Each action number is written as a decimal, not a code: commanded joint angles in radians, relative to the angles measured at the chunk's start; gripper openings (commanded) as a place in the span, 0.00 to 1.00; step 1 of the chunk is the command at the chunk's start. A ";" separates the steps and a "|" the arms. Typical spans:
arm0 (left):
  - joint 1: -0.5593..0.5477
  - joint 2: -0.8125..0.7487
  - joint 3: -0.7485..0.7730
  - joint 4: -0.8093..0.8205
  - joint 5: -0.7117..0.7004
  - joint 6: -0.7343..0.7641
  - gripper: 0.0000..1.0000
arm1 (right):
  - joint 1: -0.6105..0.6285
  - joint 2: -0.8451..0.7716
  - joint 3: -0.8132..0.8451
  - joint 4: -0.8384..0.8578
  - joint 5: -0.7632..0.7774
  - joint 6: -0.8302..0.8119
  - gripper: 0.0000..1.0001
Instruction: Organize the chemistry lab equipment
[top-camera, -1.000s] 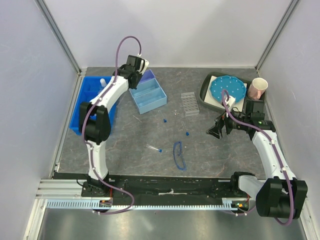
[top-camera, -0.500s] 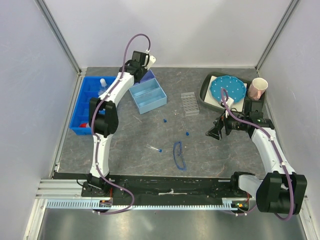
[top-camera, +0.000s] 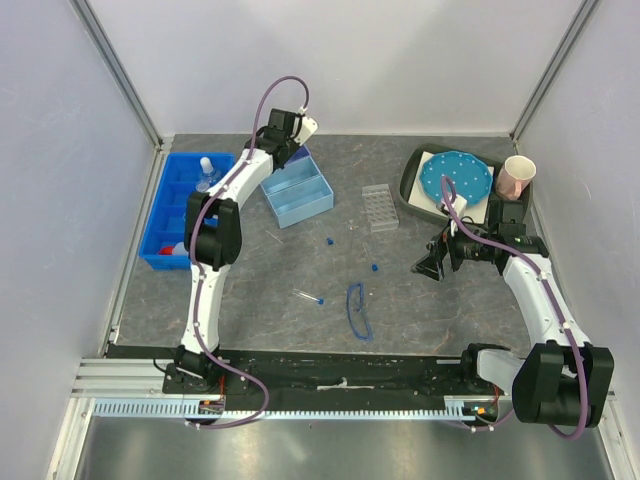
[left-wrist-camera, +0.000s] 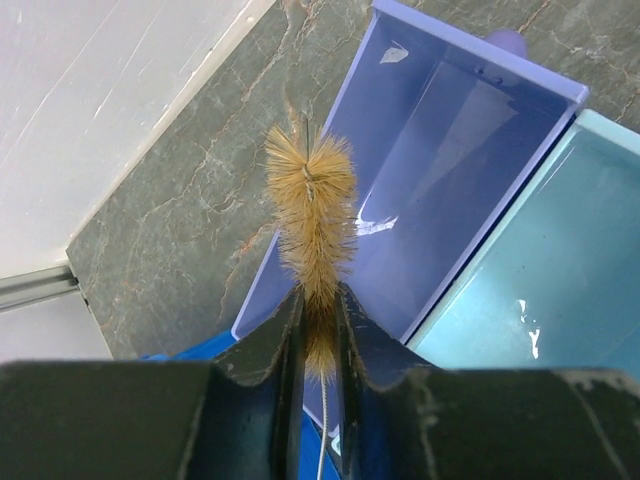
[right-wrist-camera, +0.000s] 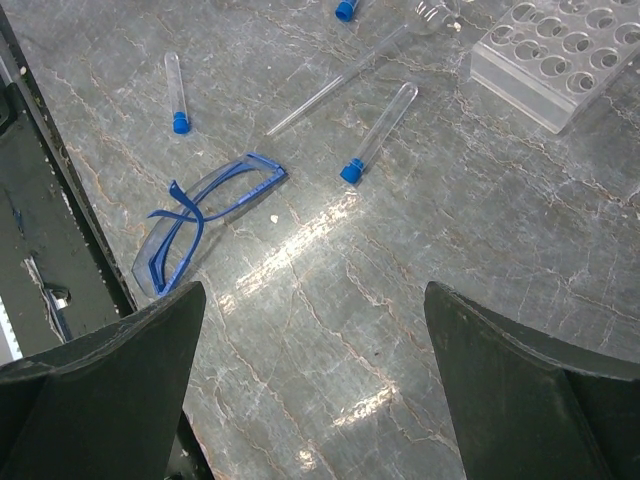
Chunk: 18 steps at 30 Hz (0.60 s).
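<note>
We pinch the brush (left-wrist-camera: 312, 200) in the left end effector (left-wrist-camera: 318, 310) over the purple bin (left-wrist-camera: 450, 140), seemingly for dropping; right end effector (right-wrist-camera: 310, 300) gapes empty.

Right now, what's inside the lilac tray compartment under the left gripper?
The lilac tray compartment shows bare floor; the tan bristle brush and left gripper cover its near end.

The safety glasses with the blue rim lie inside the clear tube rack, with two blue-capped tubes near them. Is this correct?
Not quite. The safety glasses lie on the bare table, apart from the clear tube rack, as the right wrist view shows. The two blue-capped tubes are indeed near them.
</note>
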 joint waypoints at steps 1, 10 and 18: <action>0.015 0.018 0.012 0.063 0.017 0.043 0.23 | -0.004 0.005 0.042 0.006 -0.033 -0.034 0.98; 0.023 0.039 -0.005 0.062 0.072 0.045 0.30 | -0.004 0.015 0.042 0.004 -0.033 -0.037 0.98; 0.023 0.042 -0.017 0.054 0.098 0.042 0.44 | -0.002 0.016 0.040 0.003 -0.025 -0.041 0.98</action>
